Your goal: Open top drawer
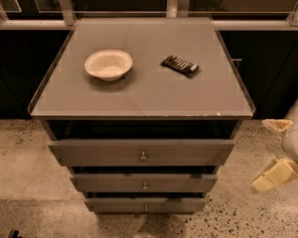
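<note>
The top drawer (99,152) is the widest grey front of the cabinet, just under the tabletop, with a small round metal knob (143,156) at its centre. It stands out a little from the cabinet, with a dark gap above it. My gripper (262,154) is at the right edge of the view, to the right of the cabinet at about the drawer's height and apart from it. Its two pale fingers (277,174) are spread and hold nothing.
Two narrower drawer fronts (144,183) lie below the top one. On the grey tabletop (144,90) sit a white bowl (108,64) and a dark snack bar (180,65). Dark cabinets and a rail run behind. The floor is speckled.
</note>
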Robot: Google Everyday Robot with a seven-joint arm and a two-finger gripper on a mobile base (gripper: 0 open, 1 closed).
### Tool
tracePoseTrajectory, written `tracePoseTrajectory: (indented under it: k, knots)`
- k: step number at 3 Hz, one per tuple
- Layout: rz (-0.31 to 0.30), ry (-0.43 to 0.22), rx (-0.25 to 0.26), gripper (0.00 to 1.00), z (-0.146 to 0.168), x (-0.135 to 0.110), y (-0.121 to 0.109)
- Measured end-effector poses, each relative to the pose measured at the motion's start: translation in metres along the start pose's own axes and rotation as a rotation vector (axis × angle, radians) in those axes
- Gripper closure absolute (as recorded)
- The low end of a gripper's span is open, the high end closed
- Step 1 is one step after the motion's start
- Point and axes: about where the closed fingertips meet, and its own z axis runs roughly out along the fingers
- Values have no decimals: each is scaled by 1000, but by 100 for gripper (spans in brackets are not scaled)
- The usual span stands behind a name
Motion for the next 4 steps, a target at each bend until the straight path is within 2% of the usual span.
tracePoseTrajectory:
  k: [1,2,3,4]
  knots:
    - [64,-39,8,0,13,16,7]
    - [112,-99,24,0,41,27,9]
    - [114,-103,35,19,41,26,6]
    - [114,-103,35,42,41,26,6]
